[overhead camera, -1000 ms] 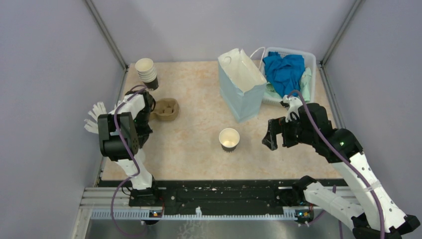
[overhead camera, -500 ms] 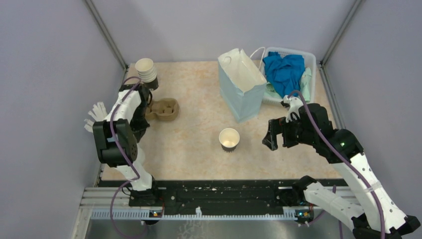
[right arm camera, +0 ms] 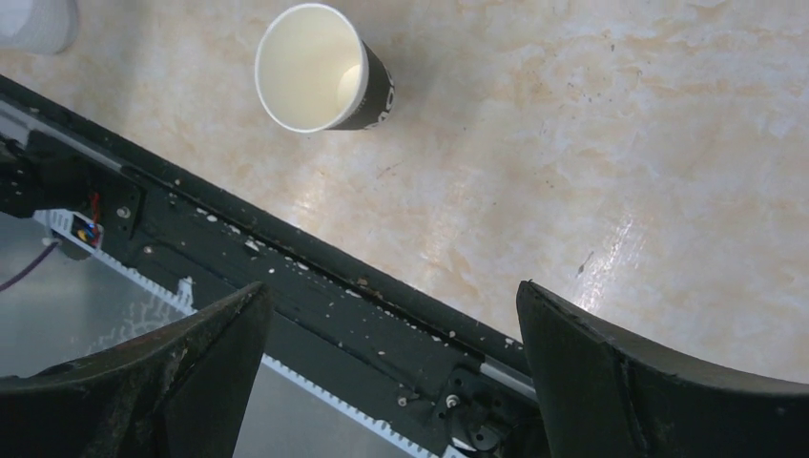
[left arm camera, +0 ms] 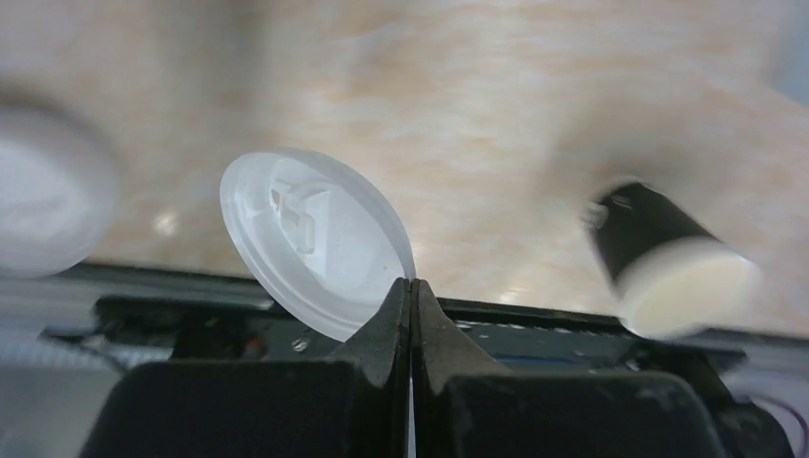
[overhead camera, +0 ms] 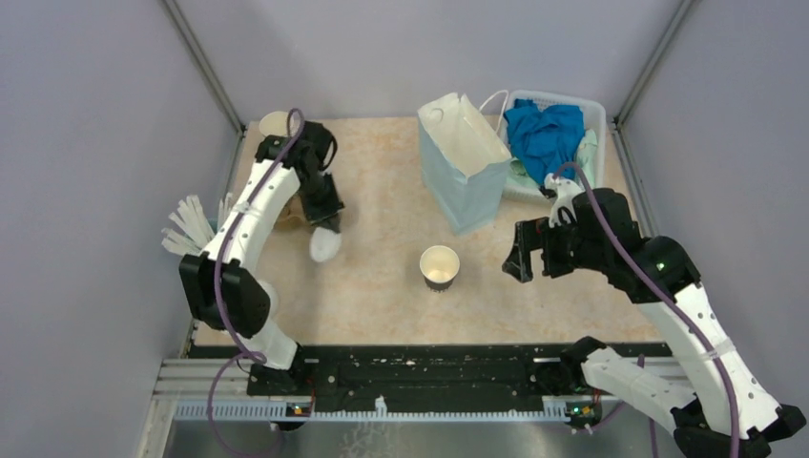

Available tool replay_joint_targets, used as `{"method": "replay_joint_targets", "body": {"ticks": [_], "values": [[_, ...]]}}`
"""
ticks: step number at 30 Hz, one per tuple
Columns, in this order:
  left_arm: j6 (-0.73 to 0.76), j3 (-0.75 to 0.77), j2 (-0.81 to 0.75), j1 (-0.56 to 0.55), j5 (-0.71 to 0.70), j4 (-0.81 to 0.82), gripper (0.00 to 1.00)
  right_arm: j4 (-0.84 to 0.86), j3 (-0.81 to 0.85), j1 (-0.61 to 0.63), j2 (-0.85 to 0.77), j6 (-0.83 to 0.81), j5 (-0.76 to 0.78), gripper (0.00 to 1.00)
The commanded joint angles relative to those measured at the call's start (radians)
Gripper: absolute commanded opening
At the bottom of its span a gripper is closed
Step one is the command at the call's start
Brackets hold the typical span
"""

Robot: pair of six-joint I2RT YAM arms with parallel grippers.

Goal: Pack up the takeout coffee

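Left gripper (left arm camera: 412, 286): jaws are pressing together, pinching the rim of the translucent white lid (left arm camera: 310, 239); the lid is hanging tilted off the tips above the table (overhead camera: 382, 205), left of centre.
Right gripper (overhead camera: 518, 258): jaws are standing spread wide, holding nothing, hovering to the right of the cup.
Cup (overhead camera: 439, 266): sitting upright and lidless on the table between the two arms, toward the front edge, in front of the paper bag (overhead camera: 465, 167); cream inside is showing.
Step, as judged: lid-fitting is pending; capping is not yet done and bagging not begun.
Risk, grip: the pinch is taking only the lid's edge, so the thin plastic could be swinging or slipping free in transit.
Risk, seating: a tilted lid could be catching one side of the rim only, tipping or shoving the light cup while nothing is bracing it.
Risk, bag: the bag is leaning and its mouth is looking narrow, so a capped cup could be snagging the paper edge.
Hidden: the left arm is covering most of the cup stack (overhead camera: 275, 121).
Blurred: the left wrist view is smearing the cup and a white blob at its left edge; cannot tell what the blob is.
Unclear: white fan-shaped pieces (overhead camera: 184, 225) are lying at the table's left edge, too small to identify.
Contents: the cup is looking empty from the right wrist view, though not certain.
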Motion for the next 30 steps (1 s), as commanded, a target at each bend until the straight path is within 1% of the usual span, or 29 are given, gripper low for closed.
{"method": "replay_joint_targets", "body": {"ticks": [1, 4, 6, 7, 9, 10, 11, 13, 16, 18, 20, 22, 26, 30], "values": [[0.035, 0.159, -0.108, -0.111, 0.429, 0.19, 0.0, 0.016, 0.118, 0.01, 0.031, 0.075, -0.09, 0.99], [-0.013, 0.126, -0.186, -0.129, 0.694, 0.426, 0.0, 0.083, 0.152, 0.009, 0.04, 0.137, -0.199, 0.99], [-0.068, 0.069, -0.258, -0.138, 0.85, 0.631, 0.0, 0.176, 0.15, 0.009, 0.045, 0.203, -0.287, 0.99], [-0.099, 0.042, -0.291, -0.139, 0.9, 0.729, 0.0, 0.239, 0.143, 0.008, 0.05, 0.241, -0.338, 0.99], [-0.169, -0.02, -0.347, -0.141, 0.979, 0.93, 0.0, 0.416, 0.113, 0.009, 0.056, 0.338, -0.439, 0.99], [-0.23, -0.064, -0.372, -0.141, 1.017, 1.101, 0.0, 0.515, 0.088, 0.009, 0.06, 0.4, -0.481, 0.99], [-0.299, -0.105, -0.389, -0.141, 1.059, 1.236, 0.0, 0.625, 0.064, 0.008, 0.066, 0.462, -0.504, 0.99], [-0.429, -0.152, -0.394, -0.14, 1.121, 1.433, 0.0, 0.818, 0.021, 0.009, 0.089, 0.587, -0.527, 0.99], [-0.501, -0.147, -0.38, -0.141, 1.147, 1.524, 0.0, 1.074, -0.017, 0.009, 0.141, 0.723, -0.546, 0.98], [-0.537, -0.154, -0.376, -0.141, 1.149, 1.58, 0.0, 1.177, -0.016, 0.009, 0.178, 0.772, -0.542, 0.99], [-0.545, -0.139, -0.361, -0.141, 1.161, 1.581, 0.0, 1.25, -0.008, 0.01, 0.222, 0.813, -0.541, 0.99], [-0.544, -0.134, -0.347, -0.141, 1.168, 1.554, 0.0, 1.247, 0.005, 0.01, 0.241, 0.809, -0.514, 0.99], [-0.55, -0.161, -0.344, -0.141, 1.156, 1.555, 0.0, 1.22, 0.017, 0.01, 0.261, 0.774, -0.46, 0.99], [-0.528, -0.161, -0.337, -0.141, 1.139, 1.503, 0.0, 1.26, -0.019, 0.013, 0.282, 0.811, -0.455, 0.99]]}}
